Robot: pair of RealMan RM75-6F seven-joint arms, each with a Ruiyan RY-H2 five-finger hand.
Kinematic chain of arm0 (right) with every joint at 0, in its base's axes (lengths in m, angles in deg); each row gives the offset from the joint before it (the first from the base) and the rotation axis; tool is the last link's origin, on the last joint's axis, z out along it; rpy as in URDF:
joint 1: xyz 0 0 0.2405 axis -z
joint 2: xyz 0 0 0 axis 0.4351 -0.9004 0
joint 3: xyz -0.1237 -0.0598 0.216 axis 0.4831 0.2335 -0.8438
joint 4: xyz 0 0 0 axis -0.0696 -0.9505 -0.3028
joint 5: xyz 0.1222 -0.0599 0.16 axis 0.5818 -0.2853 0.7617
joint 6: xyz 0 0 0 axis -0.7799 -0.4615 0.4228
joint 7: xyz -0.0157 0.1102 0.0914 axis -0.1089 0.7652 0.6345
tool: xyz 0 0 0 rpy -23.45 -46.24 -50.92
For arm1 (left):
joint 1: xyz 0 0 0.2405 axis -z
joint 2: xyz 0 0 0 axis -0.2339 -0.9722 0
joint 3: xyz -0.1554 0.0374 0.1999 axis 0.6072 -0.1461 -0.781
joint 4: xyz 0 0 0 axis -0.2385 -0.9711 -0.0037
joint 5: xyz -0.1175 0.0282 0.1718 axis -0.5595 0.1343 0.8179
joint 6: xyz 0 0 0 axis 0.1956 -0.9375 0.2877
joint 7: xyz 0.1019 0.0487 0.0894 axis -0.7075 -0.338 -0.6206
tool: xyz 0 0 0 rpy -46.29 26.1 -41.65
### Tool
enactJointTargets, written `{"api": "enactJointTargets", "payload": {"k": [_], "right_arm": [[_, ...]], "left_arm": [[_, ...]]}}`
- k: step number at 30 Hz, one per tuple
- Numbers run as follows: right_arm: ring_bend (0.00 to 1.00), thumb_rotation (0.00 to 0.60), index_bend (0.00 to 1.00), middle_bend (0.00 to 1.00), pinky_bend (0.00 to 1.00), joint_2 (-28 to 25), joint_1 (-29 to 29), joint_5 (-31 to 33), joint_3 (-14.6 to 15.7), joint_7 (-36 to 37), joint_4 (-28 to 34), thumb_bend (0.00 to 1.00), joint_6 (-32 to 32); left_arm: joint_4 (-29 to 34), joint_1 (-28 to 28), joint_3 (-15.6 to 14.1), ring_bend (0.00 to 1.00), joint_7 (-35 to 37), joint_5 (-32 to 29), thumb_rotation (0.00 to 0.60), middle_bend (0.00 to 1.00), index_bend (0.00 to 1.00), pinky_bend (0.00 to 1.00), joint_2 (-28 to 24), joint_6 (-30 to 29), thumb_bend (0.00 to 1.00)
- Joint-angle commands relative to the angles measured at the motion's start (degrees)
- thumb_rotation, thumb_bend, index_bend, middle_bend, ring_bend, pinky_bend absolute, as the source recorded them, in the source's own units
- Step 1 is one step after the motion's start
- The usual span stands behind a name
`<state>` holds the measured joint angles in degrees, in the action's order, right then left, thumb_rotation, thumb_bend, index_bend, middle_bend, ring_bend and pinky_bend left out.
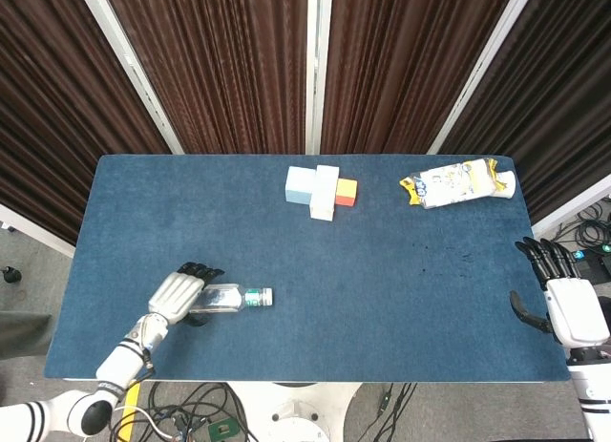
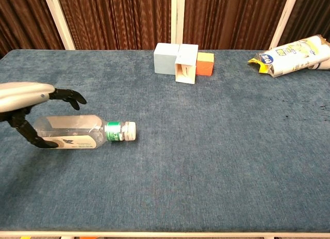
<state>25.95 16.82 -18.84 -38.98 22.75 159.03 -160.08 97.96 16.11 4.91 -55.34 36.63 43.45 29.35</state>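
Left hand [image 1: 178, 295] over lying clear bottle [image 1: 227, 297].

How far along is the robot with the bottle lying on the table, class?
Done: the left hand has reached the bottle, its fingers arched over the base end. In hand: closing on it; a firm grip is not visible, and the bottle lies flat on the table. Left: gripping and lifting. The right hand sits open at the table's edge.

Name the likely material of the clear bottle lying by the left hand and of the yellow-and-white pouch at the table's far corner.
Clear bottle: probably thin glossy plastic; see-through wall, green label band, white cap. Yellow-and-white pouch: seemingly printed plastic film; crinkled and shiny, though coated paper is possible.
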Motion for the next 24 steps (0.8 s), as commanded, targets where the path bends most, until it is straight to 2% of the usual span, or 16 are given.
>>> {"api": "enactJointTargets", "payload": {"k": [1,7,16,24], "right_arm": [[0.0,0.6,0.09,0.07,0.0,0.28,-0.11,0.04,0.05,0.2,-0.28,0.35,0.23],[0.0,0.6,0.09,0.07,0.0,0.44,-0.2,0.01,0.06,0.33,-0.56,0.35,0.31],[0.0,0.6,0.09,0.07,0.0,0.54,-0.27,0.33,0.15,0.24,-0.58,0.35,0.74],[0.0,0.6,0.09,0.07,0.0,0.48,-0.29,0.31,0.11,-0.13,-0.26,0.35,0.64]], "left_arm": [[-2.28,0.21,-0.13,0.11,-1.34,-1.6,0.6,0.19,0.17,0.14,3.17,-2.32,0.16],[-4.34,0.2,0.04,0.14,-1.11,-1.92,0.6,0.23,0.21,0.16,6.08,-4.65,0.16],[-6.46,-0.13,-1.59,0.17,-1.17,-2.0,0.6,0.26,0.25,0.19,7.73,-5.52,0.17],[-6.76,-0.39,-1.51,0.2,0.74,-0.86,0.6,0.3,0.3,0.23,8.12,-6.75,0.16]]}}
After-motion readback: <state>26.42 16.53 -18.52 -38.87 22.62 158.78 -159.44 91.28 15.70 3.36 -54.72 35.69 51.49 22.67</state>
